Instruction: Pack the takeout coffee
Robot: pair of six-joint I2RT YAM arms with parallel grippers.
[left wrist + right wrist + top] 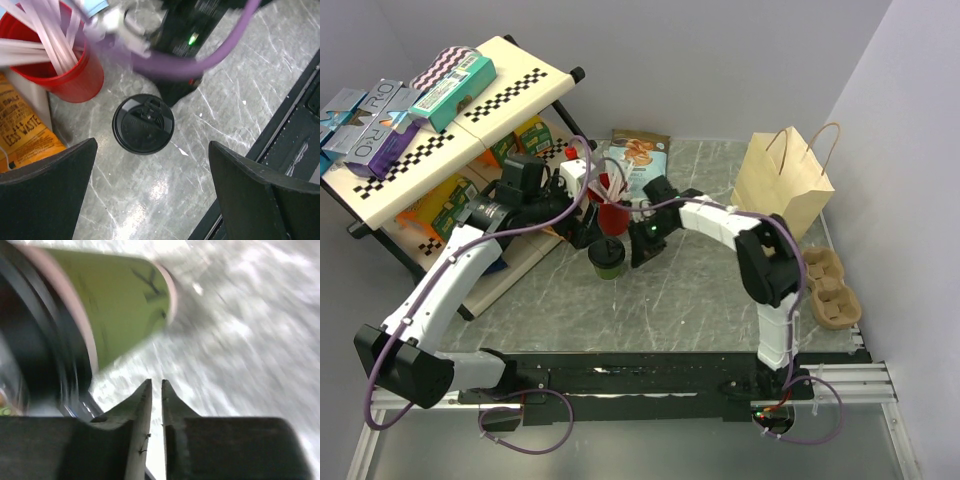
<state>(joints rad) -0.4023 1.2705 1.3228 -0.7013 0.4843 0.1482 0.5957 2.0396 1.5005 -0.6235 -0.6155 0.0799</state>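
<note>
Looking down from above, you see the takeout coffee (607,268) standing up straight on the table (700,300), near the middle, with its black lid (607,252) on. The red cup (613,215) with white sticks stands just behind it, on the far side. Your left gripper (588,234) is just left of the coffee and a little farther back. Your right gripper (642,250) is just right of it. Both are close. The paper bag (785,180) stands well off at the far right, on the right arm's side.

From the left wrist, you look straight down on the lid. The left gripper is spread wide and holds nothing. The lid shows in the gap between the two fingers (45,190), but out past their tips, not yet between them. The coffee's long way runs up and down, so I think these fingers must reach forward and go lower to close on its sides. The red cup is close by on one side of the lid, so it could get bumped.

From the right wrist, the picture is blurry. The green side of the coffee fills the top left, up and away from the fingertips. The right gripper is almost closed, with only a thin gap, and nothing sits in it. You cannot tell if it touches the coffee.
</note>
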